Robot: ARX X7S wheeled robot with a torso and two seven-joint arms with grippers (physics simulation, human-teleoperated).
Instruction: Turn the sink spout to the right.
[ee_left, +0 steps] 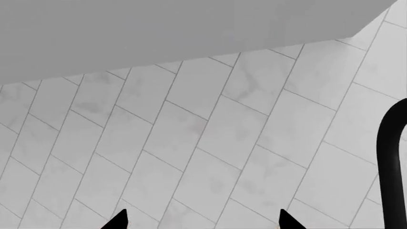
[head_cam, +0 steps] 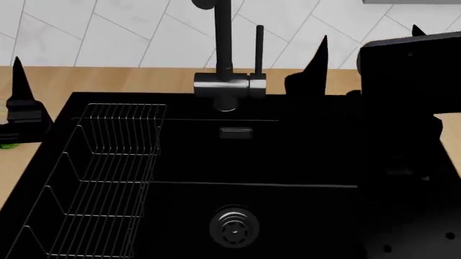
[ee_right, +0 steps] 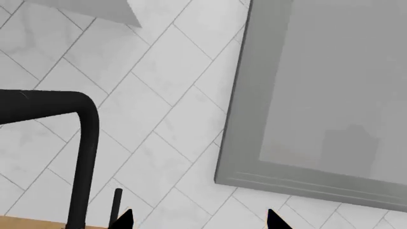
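The sink spout (head_cam: 223, 38) is a slim black tube standing upright on a short dark-metal cylinder base (head_cam: 229, 85) behind the black sink (head_cam: 303, 156). It also shows in the right wrist view (ee_right: 86, 143), where its top bends sideways, and at the edge of the left wrist view (ee_left: 391, 167). My right gripper (head_cam: 368, 36) is open and empty, raised to the right of the spout and apart from it; its tips show in the right wrist view (ee_right: 198, 220). My left gripper (ee_left: 203, 220) is open and empty; one of its fingers (head_cam: 19, 81) shows at the far left over the counter.
A thin straight lever rod (head_cam: 259, 48) stands just right of the spout. A wire dish rack (head_cam: 101, 178) fills the sink's left side. The round drain (head_cam: 234, 226) and overflow slot (head_cam: 236, 132) show in the basin. A tiled wall and a grey cabinet (ee_right: 318, 95) lie behind.
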